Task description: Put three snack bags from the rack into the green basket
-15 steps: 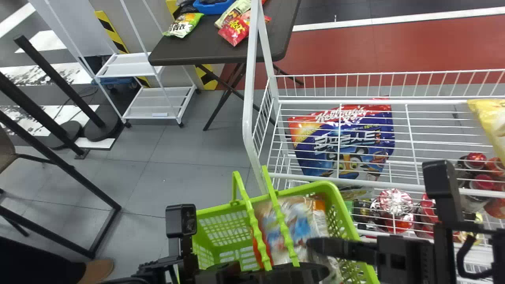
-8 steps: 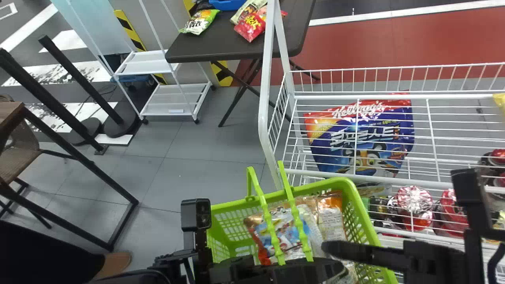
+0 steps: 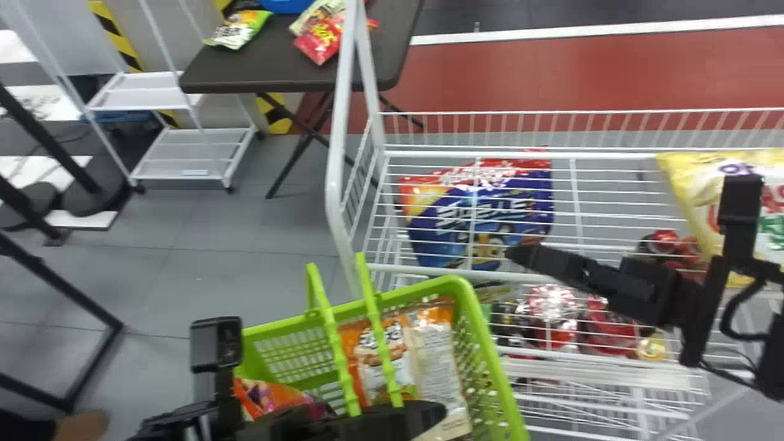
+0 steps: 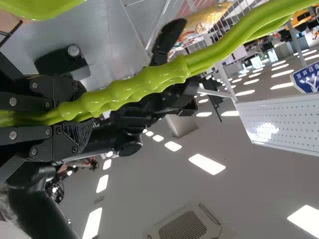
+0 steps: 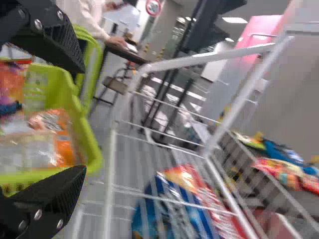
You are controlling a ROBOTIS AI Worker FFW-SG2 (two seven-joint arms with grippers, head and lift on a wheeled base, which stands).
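My left gripper (image 3: 422,416), at the front of the green basket (image 3: 468,306), is closed around its handles (image 3: 383,343). In the left wrist view the left gripper (image 4: 75,112) clamps the green handles (image 4: 164,77). Inside the basket lie an orange and white bag (image 3: 376,352), a pale bag (image 3: 441,361) and, at the left, an orange and purple bag (image 3: 275,395). My right gripper (image 3: 520,254) is over the rack's front rail, beside a blue and red bag (image 3: 478,214). In the right wrist view the right gripper (image 5: 80,121) has its fingers apart with nothing between them.
The white wire rack (image 3: 582,150) stands right of the basket, with a yellow bag (image 3: 704,196) at its right and red-topped packages (image 3: 551,306) lower down. A dark table (image 3: 263,67) with more bags and a white cart (image 3: 184,141) stand behind.
My right gripper has moved up from over the basket to the rack's front. The bags in the basket have shifted, with one now at the left. The head view has swung right.
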